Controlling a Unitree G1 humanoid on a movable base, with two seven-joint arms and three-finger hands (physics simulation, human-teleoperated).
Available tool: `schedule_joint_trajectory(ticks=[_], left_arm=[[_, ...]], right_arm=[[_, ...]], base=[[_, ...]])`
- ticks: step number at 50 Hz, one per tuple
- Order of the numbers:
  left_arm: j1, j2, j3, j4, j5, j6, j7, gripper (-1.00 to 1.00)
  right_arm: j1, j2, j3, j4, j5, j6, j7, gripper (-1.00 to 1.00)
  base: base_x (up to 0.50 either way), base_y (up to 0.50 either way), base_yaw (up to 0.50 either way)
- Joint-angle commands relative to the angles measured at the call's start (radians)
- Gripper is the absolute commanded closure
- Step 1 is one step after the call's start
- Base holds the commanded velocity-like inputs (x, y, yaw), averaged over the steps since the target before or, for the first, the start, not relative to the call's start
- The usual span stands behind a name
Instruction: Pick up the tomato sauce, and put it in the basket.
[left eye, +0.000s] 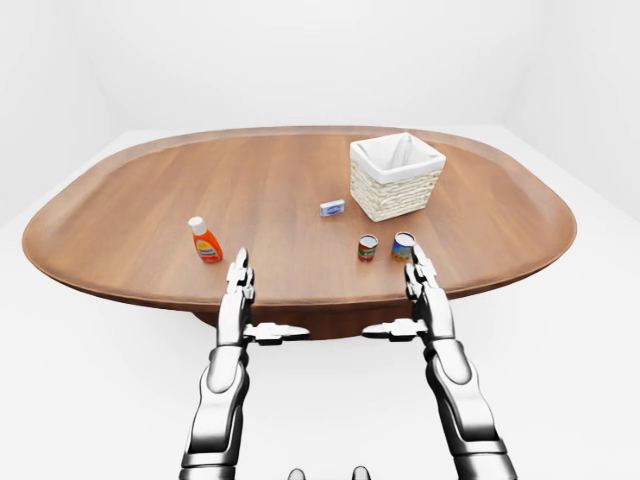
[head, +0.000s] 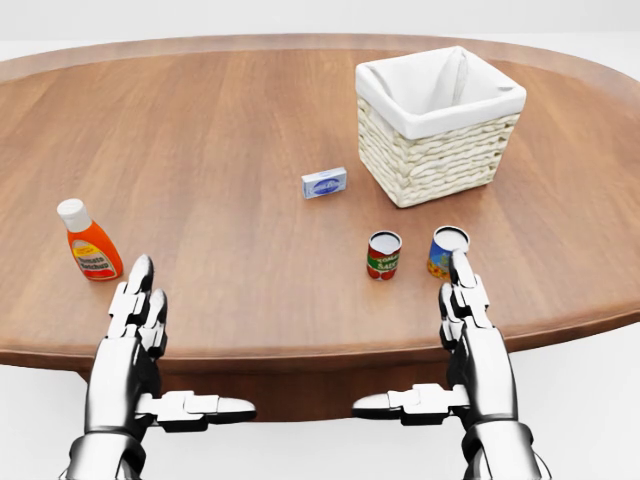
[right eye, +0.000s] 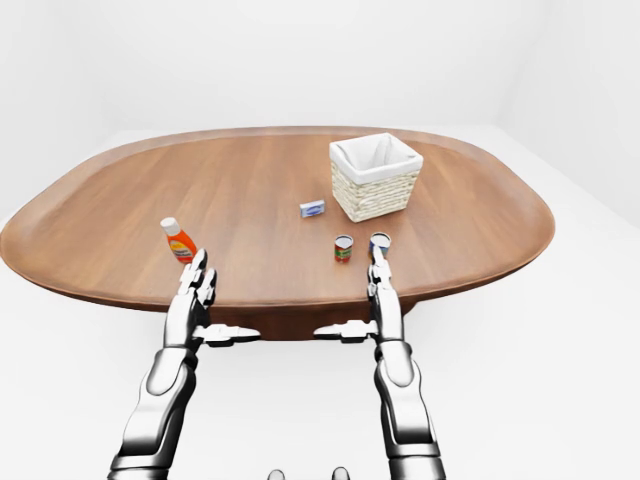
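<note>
The labels on the two small cans are too small to be read with certainty. The red-and-green can (head: 383, 255), taken here to be the tomato sauce, is seen just right of centre in the head view, standing upright on the wooden table (head: 220, 140). The blue-and-yellow can (head: 447, 250) stands just beside it to the right, its lower edge partly covered by the fingertips of the right hand (head: 470, 330). The forearms are cut off by the bottom edge in the head view.

The right hand is held flat and open, fingers extended toward the cans and thumb pointing inward; nothing is gripped. The left hand (head: 135, 340) is likewise open and empty (thumb also turned inward), at the lower left over the table's near edge.

The wicker basket (head: 432, 150) with its white liner is placed at the upper right, well apart from the red can. A small blue-and-white box (head: 324, 183) lies between basket and table centre. An orange bottle (head: 88, 241) with a white cap stands at the left, near the left hand's fingertips.
</note>
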Motion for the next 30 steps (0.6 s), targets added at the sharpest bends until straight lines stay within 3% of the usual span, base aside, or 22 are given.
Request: schedule_joint_trajectory(ticks=[1, 11, 15, 17, 19, 30], left_arm=[[-0.001, 0.012, 0.027, -0.007, -0.014, 0.001, -0.018, -1.0], [-0.002, 0.015, 0.032, -0.017, -0.018, 0.008, -0.017, -1.0], [-0.036, 0.039, 0.091, -0.031, -0.056, 0.036, -0.008, -1.0], [-0.048, 0.054, 0.122, -0.052, -0.084, 0.062, -0.006, -1.0], [-0.064, 0.075, 0.162, -0.072, -0.11, 0.085, 0.005, -1.0], [-0.119, 0.147, 0.301, -0.103, -0.219, 0.086, 0.099, -1.0]], right_arm=[[-0.007, -0.012, -0.025, 0.026, 0.01, -0.016, 0.021, -1.0], [0.002, -0.014, -0.028, -0.014, 0.015, 0.003, 0.022, -1.0], [0.005, -0.027, -0.071, -0.073, 0.044, 0.028, 0.014, -1.0], [0.009, -0.033, -0.094, -0.11, 0.063, 0.041, 0.01, -1.0], [0.024, -0.045, -0.133, -0.196, 0.087, 0.083, 0.003, -1.0], [0.07, -0.07, -0.323, -0.382, 0.225, 0.09, 0.012, -1.0]], base=[[0.0, 0.0, 0.0], [0.0, 0.0, 0.0], [0.0, 0.0, 0.0], [0.0, 0.0, 0.0], [0.0, 0.0, 0.0], [0.0, 0.0, 0.0]])
